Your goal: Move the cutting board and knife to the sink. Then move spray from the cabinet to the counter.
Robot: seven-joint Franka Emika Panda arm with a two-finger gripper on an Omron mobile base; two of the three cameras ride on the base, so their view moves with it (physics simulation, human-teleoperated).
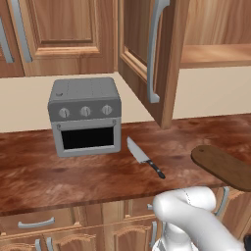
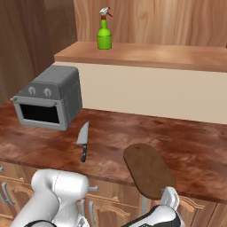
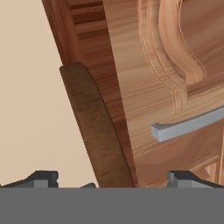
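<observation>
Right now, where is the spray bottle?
The spray bottle stands upright on the open cabinet's shelf in the right base view, toward the shelf's left end, above and behind the toaster oven on the counter.

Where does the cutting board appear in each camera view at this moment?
Left base view: cutting board at right edge, overhanging the counter front.
Right base view: lower centre, right of the knife.
Hand view: seen edge-on, a brown strip running from upper left to bottom centre.
Shared landmark in the base views: the toaster oven.
</observation>
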